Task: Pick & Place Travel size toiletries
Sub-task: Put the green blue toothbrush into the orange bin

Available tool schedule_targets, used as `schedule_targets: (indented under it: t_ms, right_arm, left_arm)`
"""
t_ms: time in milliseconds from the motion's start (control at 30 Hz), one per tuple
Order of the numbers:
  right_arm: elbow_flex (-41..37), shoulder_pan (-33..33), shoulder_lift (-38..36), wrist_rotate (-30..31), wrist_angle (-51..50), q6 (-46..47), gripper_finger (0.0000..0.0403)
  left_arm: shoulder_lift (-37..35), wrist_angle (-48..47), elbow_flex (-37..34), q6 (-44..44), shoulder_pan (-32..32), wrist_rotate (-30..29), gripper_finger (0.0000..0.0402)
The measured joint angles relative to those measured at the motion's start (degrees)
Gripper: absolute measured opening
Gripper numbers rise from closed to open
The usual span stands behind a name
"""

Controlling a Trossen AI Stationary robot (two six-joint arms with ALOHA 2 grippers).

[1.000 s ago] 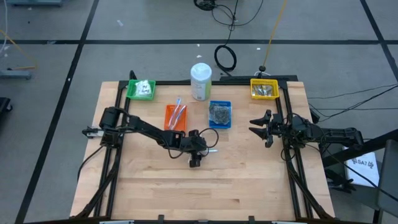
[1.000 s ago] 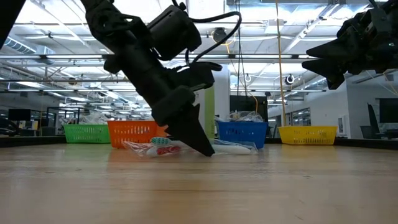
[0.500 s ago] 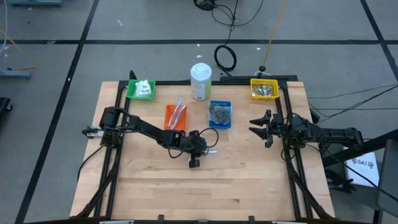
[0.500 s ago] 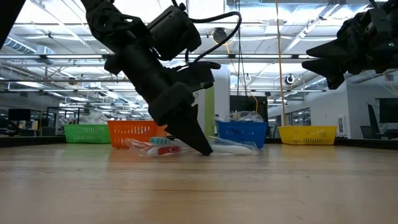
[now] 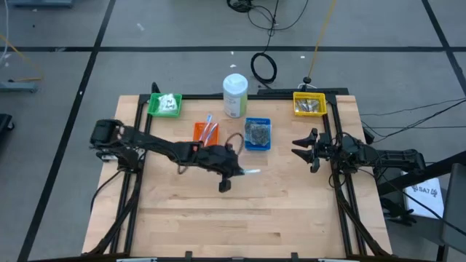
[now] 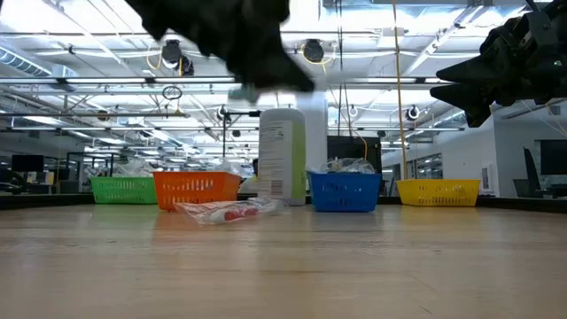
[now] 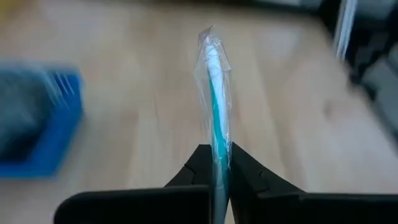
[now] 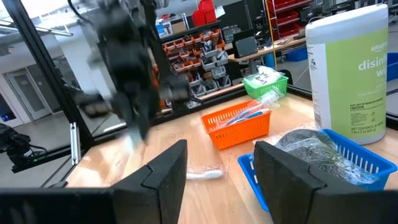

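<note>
My left gripper (image 5: 239, 172) is near the table's middle, raised well above the wood, shut on a clear sachet (image 7: 214, 93) that holds a teal and white stick. The sachet (image 5: 251, 172) juts from the fingertips toward the table's right. A second clear sachet (image 6: 226, 211) with red in it lies flat on the table in front of the orange tray (image 6: 195, 189). At the right side my right gripper (image 5: 297, 151) hangs open above the table, holding nothing. My left gripper pinches one end of the sachet (image 7: 217, 163) between its two fingertips. The fingers come slanting downward from the table's left, and the sachet runs on lengthwise beyond them. The sachet is lifted clear of the table, its free end (image 7: 208, 37) in the air.
Along the far side stand a green tray (image 5: 164, 105), an orange tray (image 5: 205, 135), a blue tray (image 5: 257, 134) with dark puffs and a yellow tray (image 5: 309, 104). A tall white bottle (image 5: 235, 95) stands between them. Bare wood (image 5: 240, 218) fills the near half.
My left gripper, which stood with its fingers down on the table by the teal sachet, has taken hold of it and risen quickly. The sachet lay on the table and is now lifted clear. The red sachet has stayed where it was.
</note>
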Motion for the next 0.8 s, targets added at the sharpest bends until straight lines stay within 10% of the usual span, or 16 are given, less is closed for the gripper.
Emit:
schedule_targets:
  t_ms: [400,800]
  right_arm:
    - [0.01,-0.01,0.01,0.0,0.01,0.0,0.0175]
    - [0.01,0.0,0.0,0.0,-0.01,0.0,0.0176]
  left_arm:
    - [-9.93,-0.53,-0.57,-3.5,1.96,-32.13,0.0015]
    - [-9.86,19.79,-19.67,-16.11,12.3,-34.13,0.0009]
